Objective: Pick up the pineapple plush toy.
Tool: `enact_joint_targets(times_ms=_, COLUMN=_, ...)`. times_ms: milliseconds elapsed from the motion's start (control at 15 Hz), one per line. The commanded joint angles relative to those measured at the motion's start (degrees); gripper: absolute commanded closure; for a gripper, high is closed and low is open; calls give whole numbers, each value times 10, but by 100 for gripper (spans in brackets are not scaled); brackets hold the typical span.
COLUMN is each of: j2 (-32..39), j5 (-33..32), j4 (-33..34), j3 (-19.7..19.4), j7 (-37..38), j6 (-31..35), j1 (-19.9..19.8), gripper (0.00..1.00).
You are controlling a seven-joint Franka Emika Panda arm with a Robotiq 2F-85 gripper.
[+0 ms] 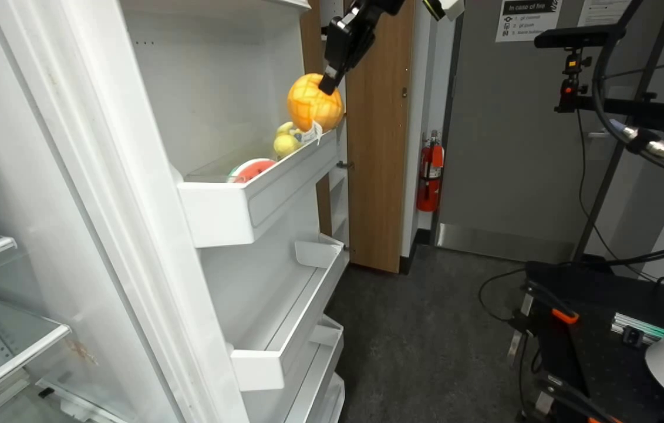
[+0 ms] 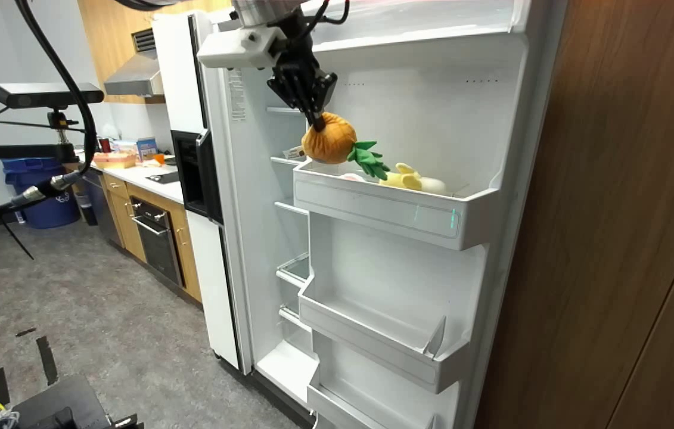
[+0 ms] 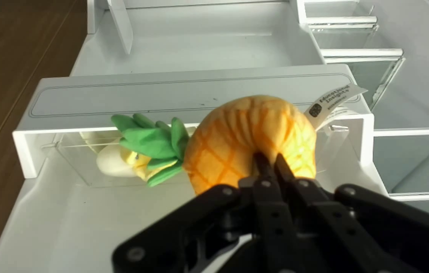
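The pineapple plush toy (image 1: 307, 106) is round and orange-yellow with green leaves. It is at the top door bin (image 1: 290, 181) of the open fridge, mostly above the bin's rim. In an exterior view (image 2: 331, 143) its leaves point right and hang over the front rim. My gripper (image 1: 327, 85) reaches it from above; it also shows in an exterior view (image 2: 317, 123). In the wrist view the fingertips (image 3: 269, 157) are close together with the toy's cloth (image 3: 222, 148) puckered between them. A white tag hangs from the toy. Its underside contact is hidden.
A watermelon-slice toy (image 1: 253, 169) and a yellow toy (image 1: 287, 144) lie in the same bin. A whitish rounded item (image 2: 433, 185) is beside the yellow one. Lower door bins (image 2: 372, 339) sit below. A wooden panel (image 2: 605, 208) stands beside the door.
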Motion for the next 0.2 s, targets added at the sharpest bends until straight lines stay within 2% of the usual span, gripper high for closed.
enact_joint_targets(times_ms=0, j2=-19, j5=3, j4=-6, j3=-8, j7=-10, j6=-14, j1=8, gripper=99)
enact_joint_targets(times_ms=133, j2=-18, j5=4, j4=-6, j3=-8, j7=-10, j6=-12, j1=8, gripper=99)
